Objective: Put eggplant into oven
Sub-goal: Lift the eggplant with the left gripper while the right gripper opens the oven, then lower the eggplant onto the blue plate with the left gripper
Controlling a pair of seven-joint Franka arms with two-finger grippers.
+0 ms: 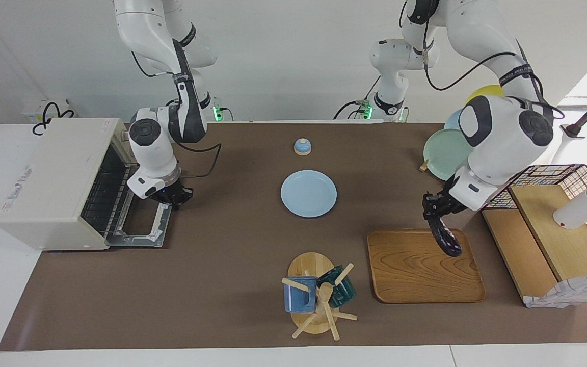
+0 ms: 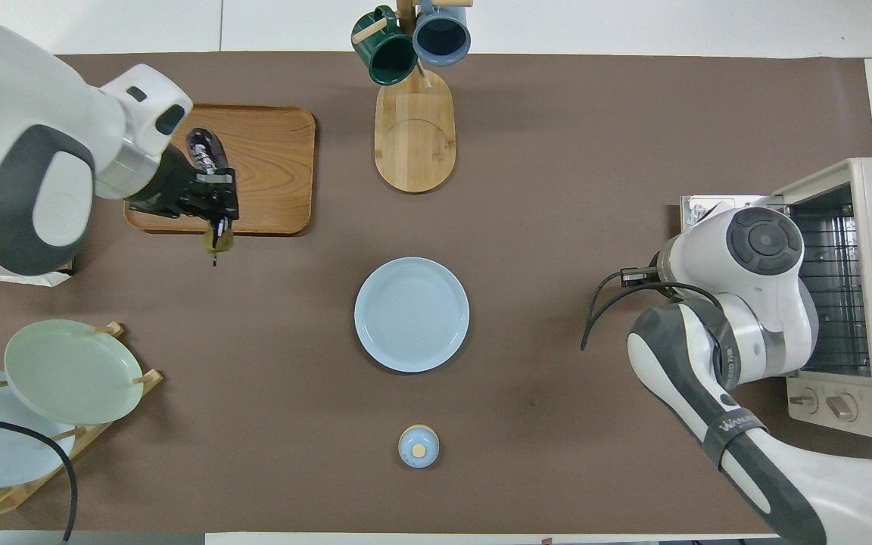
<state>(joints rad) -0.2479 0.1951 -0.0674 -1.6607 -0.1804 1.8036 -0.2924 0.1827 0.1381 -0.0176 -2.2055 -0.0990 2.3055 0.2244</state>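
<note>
My left gripper (image 1: 432,208) is shut on the stem end of the eggplant (image 1: 446,240), a slim glossy dark purple one. It hangs roughly level in the air over the robot-side edge of the wooden tray (image 1: 405,270). In the overhead view the eggplant (image 2: 203,149) sticks out from the left gripper (image 2: 213,200) over the tray (image 2: 269,174). The cream oven (image 1: 49,173) stands at the right arm's end of the table, its door (image 1: 143,232) dropped flat and the wire rack showing. My right gripper (image 1: 170,198) hovers shut and empty over the door's robot-side corner.
A light blue plate (image 1: 308,193) lies mid-table, with a small blue lidded pot (image 1: 302,147) nearer the robots. A mug tree (image 1: 319,298) with two mugs stands beside the tray. A plate rack (image 1: 446,145) and a wooden shelf (image 1: 553,234) sit at the left arm's end.
</note>
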